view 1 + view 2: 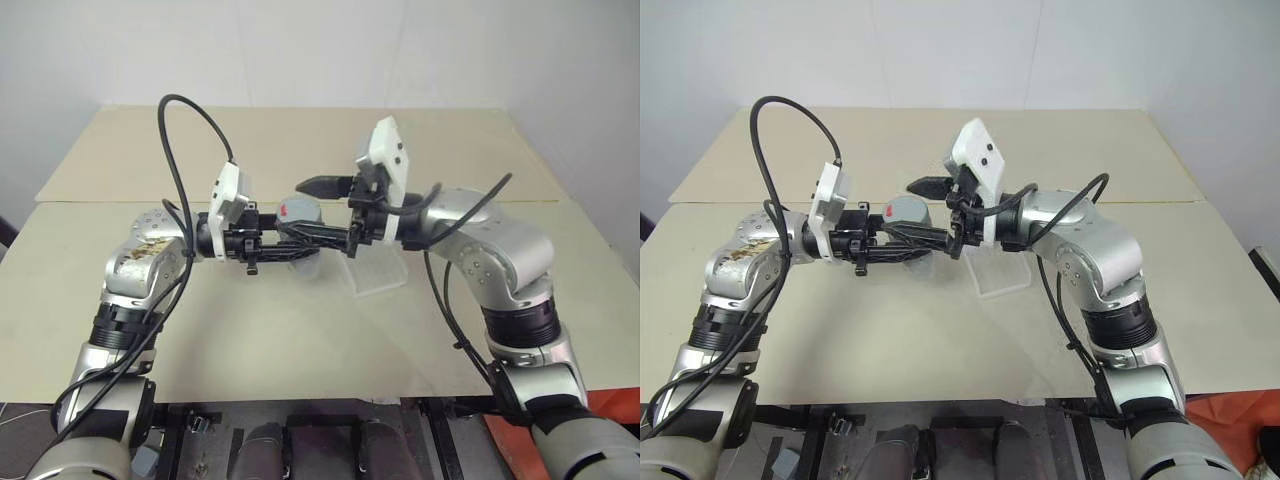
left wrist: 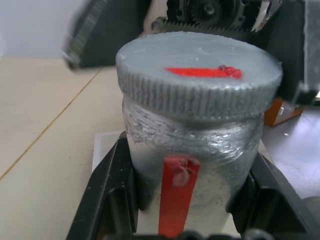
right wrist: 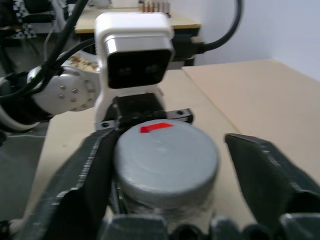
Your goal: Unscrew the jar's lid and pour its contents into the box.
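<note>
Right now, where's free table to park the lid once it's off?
Bare table on the near side, bordered by both arms. The far panel beyond the seam is bare too. Crowded at centre: left gripper holding the jar, right gripper around the lid, box just beneath.

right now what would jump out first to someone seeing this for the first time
The two arms meeting in mid-air over the beige table: the left end effector grips the jar by its body, level and pointing across. The right end effector straddles the grey lid with its red mark, one finger against it and a gap at the other. Just beneath them, the clear box sits on the table.
</note>
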`<act>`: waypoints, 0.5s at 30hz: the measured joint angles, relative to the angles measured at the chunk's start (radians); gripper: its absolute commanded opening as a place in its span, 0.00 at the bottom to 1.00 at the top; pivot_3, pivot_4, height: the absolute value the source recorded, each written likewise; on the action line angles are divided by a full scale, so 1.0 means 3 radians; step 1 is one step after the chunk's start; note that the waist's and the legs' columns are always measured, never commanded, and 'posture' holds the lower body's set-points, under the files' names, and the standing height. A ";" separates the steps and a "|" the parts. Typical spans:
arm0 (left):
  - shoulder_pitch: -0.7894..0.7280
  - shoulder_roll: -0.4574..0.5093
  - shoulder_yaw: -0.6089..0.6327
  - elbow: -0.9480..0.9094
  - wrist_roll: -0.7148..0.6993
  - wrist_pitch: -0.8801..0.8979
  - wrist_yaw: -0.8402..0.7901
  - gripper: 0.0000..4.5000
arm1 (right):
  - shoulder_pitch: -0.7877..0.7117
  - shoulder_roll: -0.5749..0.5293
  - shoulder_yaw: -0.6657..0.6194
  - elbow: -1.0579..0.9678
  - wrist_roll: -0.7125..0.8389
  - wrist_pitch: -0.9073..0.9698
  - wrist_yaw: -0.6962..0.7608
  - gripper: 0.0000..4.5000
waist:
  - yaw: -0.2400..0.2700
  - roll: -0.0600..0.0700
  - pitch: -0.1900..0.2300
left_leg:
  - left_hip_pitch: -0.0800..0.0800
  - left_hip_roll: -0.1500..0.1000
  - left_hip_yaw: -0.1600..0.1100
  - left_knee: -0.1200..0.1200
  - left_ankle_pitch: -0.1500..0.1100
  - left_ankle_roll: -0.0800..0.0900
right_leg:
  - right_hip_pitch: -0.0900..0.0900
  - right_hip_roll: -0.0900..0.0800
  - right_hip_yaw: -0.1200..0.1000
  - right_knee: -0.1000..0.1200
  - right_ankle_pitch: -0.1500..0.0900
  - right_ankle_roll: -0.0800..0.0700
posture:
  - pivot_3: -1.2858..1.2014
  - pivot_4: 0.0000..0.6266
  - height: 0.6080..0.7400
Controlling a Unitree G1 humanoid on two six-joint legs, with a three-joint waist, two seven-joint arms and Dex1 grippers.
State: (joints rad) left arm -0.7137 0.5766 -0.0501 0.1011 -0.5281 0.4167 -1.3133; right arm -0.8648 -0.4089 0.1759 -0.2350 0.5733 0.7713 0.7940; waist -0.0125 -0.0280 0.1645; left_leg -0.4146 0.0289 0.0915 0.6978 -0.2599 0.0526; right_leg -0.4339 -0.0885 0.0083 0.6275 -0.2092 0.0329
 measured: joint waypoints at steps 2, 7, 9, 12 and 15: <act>-0.0027 0.0000 -0.0003 0.0034 0.0034 -0.0004 -0.0020 0.43 | -0.0029 0.0003 0.0007 0.0057 -0.0005 0.0000 0.0037 0.61 | 0.0002 0.0000 0.0000 | -0.0004 -0.0001 0.0000 0.0002 0.0001 0.0000 | -0.0005 0.0000 0.0000 0.0000 0.0000 0.0000 | 0.52 0.24 1.00; -0.0157 0.0049 -0.0010 0.0149 0.0063 -0.0010 -0.0190 0.43 | -0.0132 0.0034 0.0006 0.0257 -0.0006 -0.0118 0.0264 0.61 | 0.0000 0.0000 0.0000 | -0.0005 -0.0002 0.0001 0.0002 0.0001 -0.0001 | -0.0007 0.0002 0.0001 0.0002 0.0000 0.0000 | 0.52 0.24 1.00; -0.0206 0.0088 -0.0021 0.0162 0.0057 -0.0012 -0.0387 0.43 | -0.0197 0.0031 0.0009 0.0424 0.0009 -0.0266 0.0602 0.61 | -0.0001 0.0000 0.0000 | -0.0006 -0.0003 0.0002 0.0002 0.0001 0.0000 | -0.0007 0.0002 0.0001 0.0001 0.0000 0.0000 | 0.52 0.24 1.00; -0.0304 0.0174 -0.0159 0.0081 -0.0145 0.0023 -0.0826 0.43 | -0.0366 -0.0005 0.0030 0.0796 0.0135 -0.0566 0.1530 0.61 | -0.0003 0.0001 0.0001 | -0.0006 -0.0003 0.0003 0.0003 0.0000 0.0000 | -0.0007 0.0005 0.0002 0.0001 0.0000 0.0000 | 0.52 0.24 1.00; -0.0362 0.0253 -0.0300 -0.0108 -0.0373 0.0083 -0.0959 0.43 | -0.0594 0.0029 0.0102 0.1189 0.0233 -0.0835 0.2254 0.61 | -0.0005 0.0002 0.0001 | -0.0006 0.0001 0.0001 0.0004 0.0000 0.0000 | -0.0007 0.0006 0.0003 0.0004 0.0000 0.0000 | 0.52 0.24 1.00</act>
State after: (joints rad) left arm -0.8225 0.6524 -0.1402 0.0688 -0.6400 0.4415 -1.6011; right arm -1.0432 -0.4002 0.2064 0.1217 0.6431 0.5208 1.4700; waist -0.0140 -0.0274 0.1649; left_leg -0.4164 0.0292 0.0919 0.6991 -0.2598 0.0526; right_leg -0.4361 -0.0868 0.0092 0.6288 -0.2091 0.0329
